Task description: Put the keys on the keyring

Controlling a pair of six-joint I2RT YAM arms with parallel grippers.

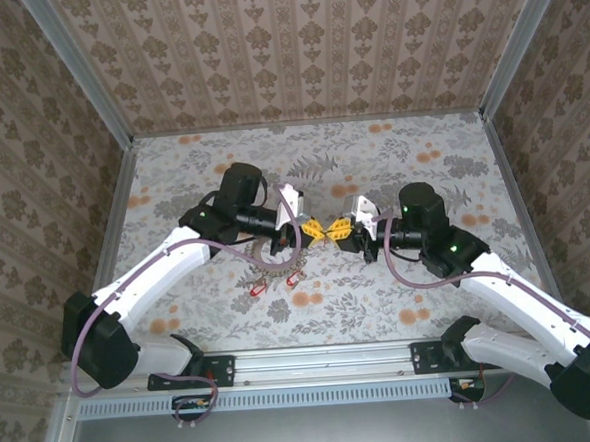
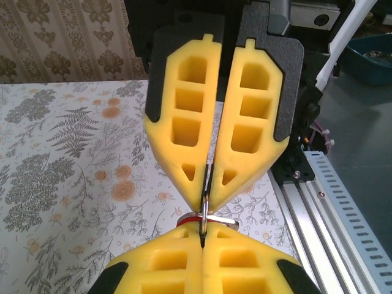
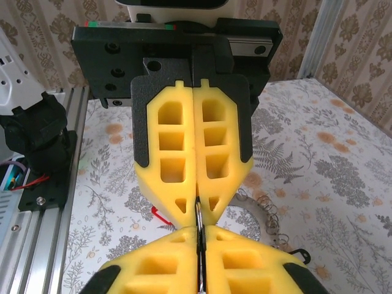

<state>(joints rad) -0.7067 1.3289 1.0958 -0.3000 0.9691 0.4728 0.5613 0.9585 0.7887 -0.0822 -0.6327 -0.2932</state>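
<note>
Over the middle of the counter (image 1: 411, 154) my two arms meet tip to tip, raised off the surface.

My left gripper (image 2: 202, 231) is closed, pads pressed flat together. My right gripper (image 3: 200, 231) faces it and also looks closed at the tips. Both pinch the same thin metal loop (image 2: 205, 195), which is seen edge-on in the seam between the pads. I can't tell what the loop belongs to. Something red and a small silver piece sit right at my left fingertips.

The keyring (image 3: 267, 217), with its coiled rim, lies flat on the counter under and just beside the grippers, and neither gripper holds it. The keys (image 1: 260, 290) show as two red heads on the counter at the ring's near edge. I can't tell whether they touch it or are threaded on.

Step, my read: a two-handed hold or handover of the small loop. The keys are not yet worked onto the ring, so the task is early to mid.

Next move probably calls for one gripper to keep a firm pinch while the other lets go and re-grips. The loop is thin and on edge, so it could twist or slip out of the soft pads. Then bring it down and line it up with the ring's opening.
</note>
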